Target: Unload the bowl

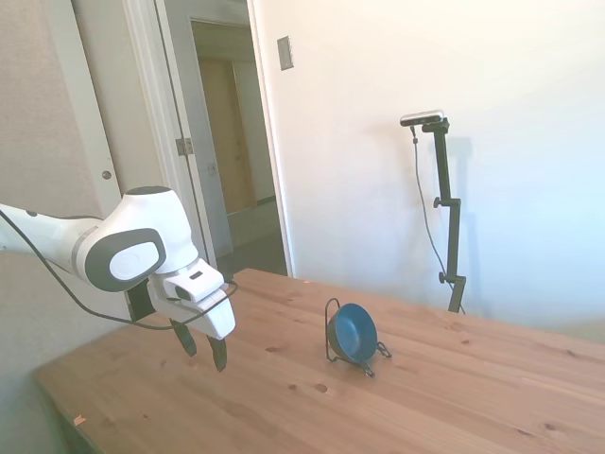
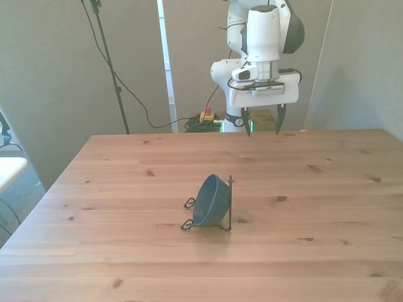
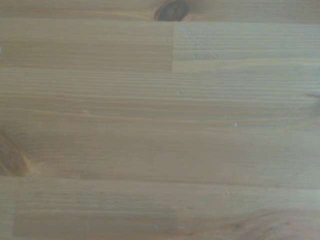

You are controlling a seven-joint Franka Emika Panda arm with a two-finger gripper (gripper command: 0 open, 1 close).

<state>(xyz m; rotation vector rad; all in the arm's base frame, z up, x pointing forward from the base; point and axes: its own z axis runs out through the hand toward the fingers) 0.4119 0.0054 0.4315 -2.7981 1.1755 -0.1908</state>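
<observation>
The blue bowl (image 2: 211, 200) stands on edge in a thin black wire rack (image 2: 228, 204) near the middle of the wooden bench (image 2: 327, 239), tilted so that its underside leans against the rack's upright loop. In the side view the bowl (image 1: 354, 333) shows its hollow face, with the rack's (image 1: 333, 336) upright loop just behind it and two wire feet resting on the boards; in the front view the bowl's hollow side faces the front view's left and the upright wire stands on its right. The pincer (image 2: 262, 126) hangs well apart from the bowl, above the bench's far side, its two dark fingers pointing down and spread wide with nothing between them. In the side view the pincer (image 1: 201, 348) hovers a little above the boards, clear of the surface, toward the bench end nearest the open doorway (image 1: 232, 142). No brand name, label or readable writing shows on the bowl, the rack or the white arm; the dark strip on the pincer's housing is too small to read. The wrist view shows only bare, pale wood grain of the bench (image 3: 160, 130), slightly blurred, with a dark knot (image 3: 172, 10) at one edge.
</observation>
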